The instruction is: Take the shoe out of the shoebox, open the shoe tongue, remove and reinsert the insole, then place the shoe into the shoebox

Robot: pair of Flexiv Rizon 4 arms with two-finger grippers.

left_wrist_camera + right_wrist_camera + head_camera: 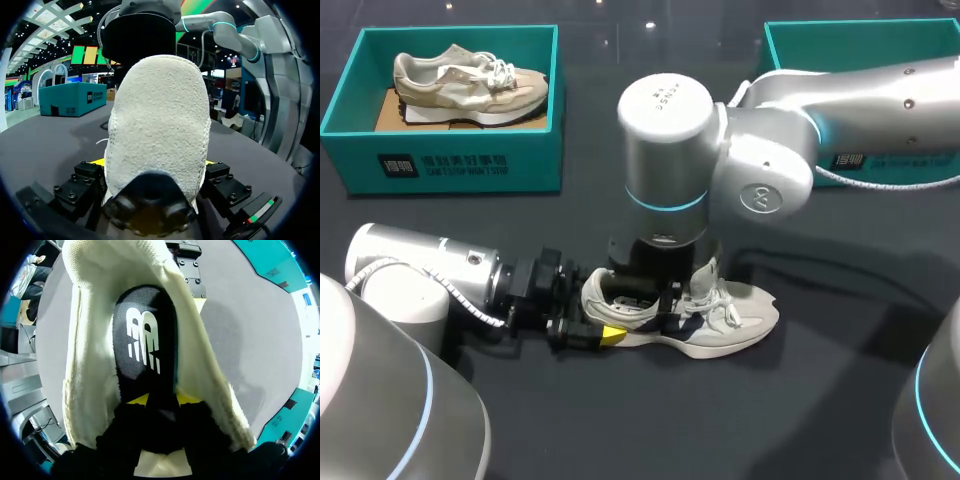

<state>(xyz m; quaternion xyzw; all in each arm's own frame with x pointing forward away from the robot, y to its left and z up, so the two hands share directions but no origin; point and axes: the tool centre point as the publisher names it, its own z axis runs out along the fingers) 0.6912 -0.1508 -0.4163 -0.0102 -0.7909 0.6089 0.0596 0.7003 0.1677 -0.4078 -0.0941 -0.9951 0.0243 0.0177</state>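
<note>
While left gripper (154, 162) clamps the shoe (720, 320) heel, right gripper (161, 399) pinches its insole (145, 340)

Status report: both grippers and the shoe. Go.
Left gripper shut on shoe heel, shoe on table. Right gripper inside shoe, shut on insole. Far-left shoebox holds another shoe.

A beige sneaker (470, 85) is lying inside a teal box (450, 160) that is sitting at the dark table's (620, 420) far-left corner.

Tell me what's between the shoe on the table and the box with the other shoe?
Nothing: in the head view only bare dark table lies between that sneaker and the teal shoebox.
</note>
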